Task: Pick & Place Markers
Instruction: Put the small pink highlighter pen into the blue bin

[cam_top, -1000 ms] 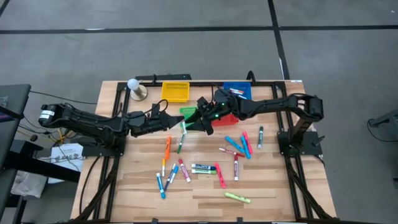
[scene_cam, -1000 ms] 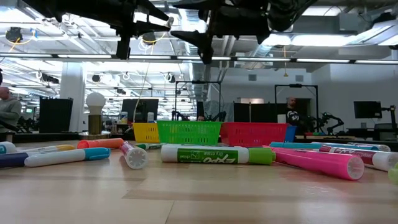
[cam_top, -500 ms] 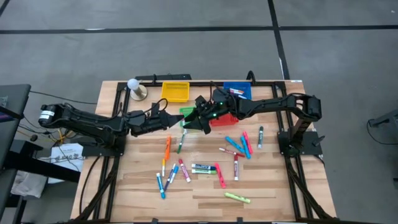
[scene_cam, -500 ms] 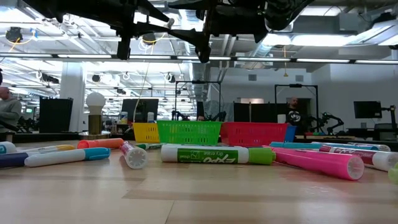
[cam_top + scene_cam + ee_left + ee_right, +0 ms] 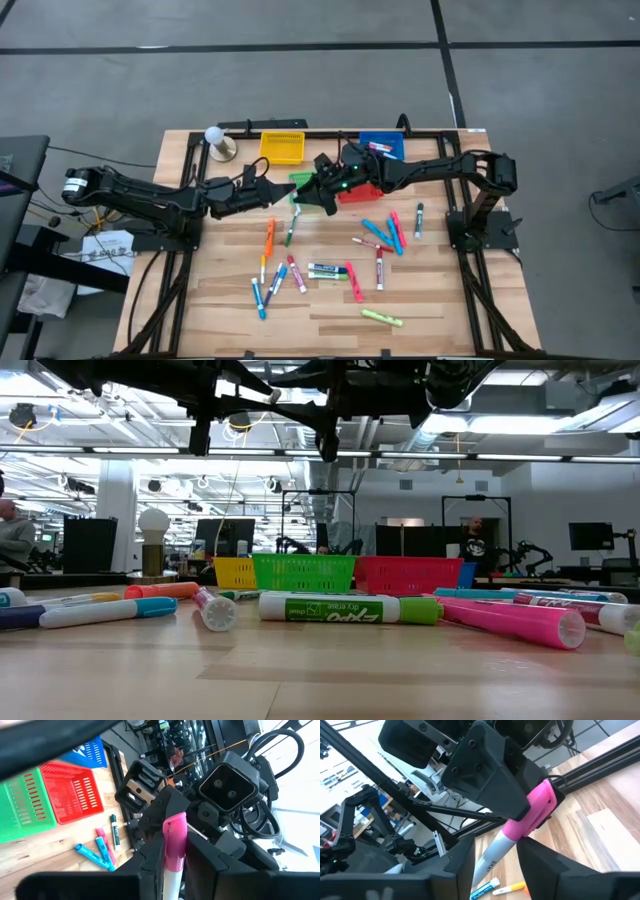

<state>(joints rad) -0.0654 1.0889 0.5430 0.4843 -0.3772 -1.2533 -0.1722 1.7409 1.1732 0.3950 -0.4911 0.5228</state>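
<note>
My left fingers (image 5: 175,865) are clamped on a pink-capped marker (image 5: 174,845) with a white barrel, held up in the air above the far middle of the desk (image 5: 330,315), just in front of the green basket (image 5: 303,572). My right fingers (image 5: 492,860) meet it there from the right, one on each side of the same marker's white barrel, closed in near it; I cannot tell if they press it. In the high view the two grippers come nose to nose, my left (image 5: 272,196) and my right (image 5: 300,195), with the marker between them.

The other markers (image 5: 330,270) lie scattered over the middle and near part of the desk: an orange one and a green one just below the meeting point, blue and pink ones to the right, a yellow-green one nearest. Along the far edge stand the yellow basket (image 5: 282,148), the green, the red basket (image 5: 408,573) and the blue basket (image 5: 382,145). A white bulb (image 5: 214,137) stands left of the yellow one.
</note>
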